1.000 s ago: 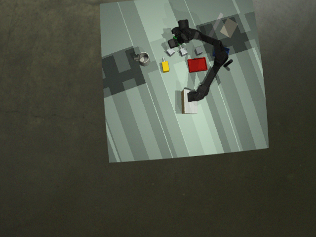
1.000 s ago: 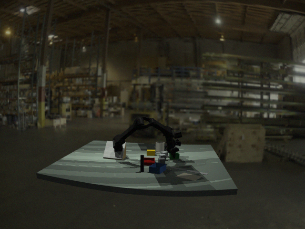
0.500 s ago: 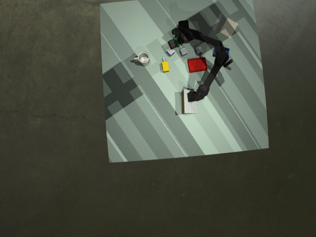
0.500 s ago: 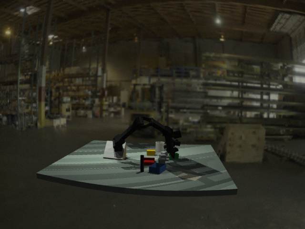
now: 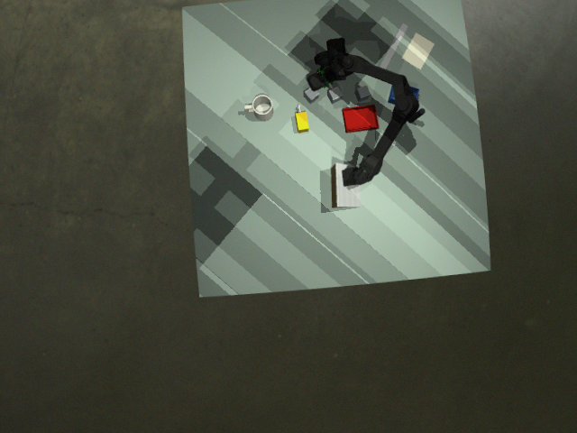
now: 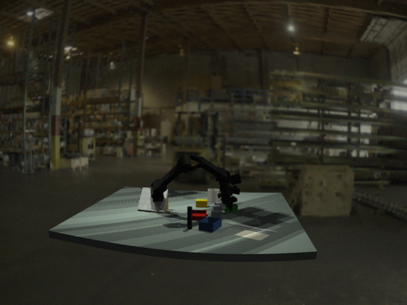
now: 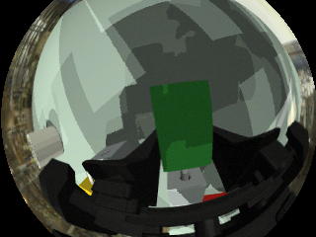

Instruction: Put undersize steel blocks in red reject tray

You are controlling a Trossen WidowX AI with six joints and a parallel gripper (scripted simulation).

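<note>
My gripper (image 5: 323, 76) (image 6: 230, 208) (image 7: 180, 128) is shut on the green gauge's handle, above the table at the block row. The green gauge (image 7: 183, 118) has its grey pin pointing down at the hole of the middle steel block (image 5: 334, 96) (image 7: 183, 194). The pin's tip is at the hole's mouth; I cannot tell whether it is inside. The left block (image 5: 311, 94) (image 7: 113, 149) and right block (image 5: 362, 92) stand on either side, in a row. The red tray (image 5: 361, 119) (image 6: 198, 215) (image 7: 214, 197) is empty.
A yellow block-shaped handle with a grey pin (image 5: 301, 122) (image 6: 201, 203) lies near the mug (image 5: 262, 107) (image 6: 213, 194) (image 7: 46, 146). A blue tray (image 5: 392, 96) (image 6: 210, 224), black post (image 6: 189, 217), white wedge (image 5: 347, 197) (image 6: 147, 201), beige square (image 5: 417, 50) (image 6: 252, 234) and pale strip (image 5: 394, 46) are around.
</note>
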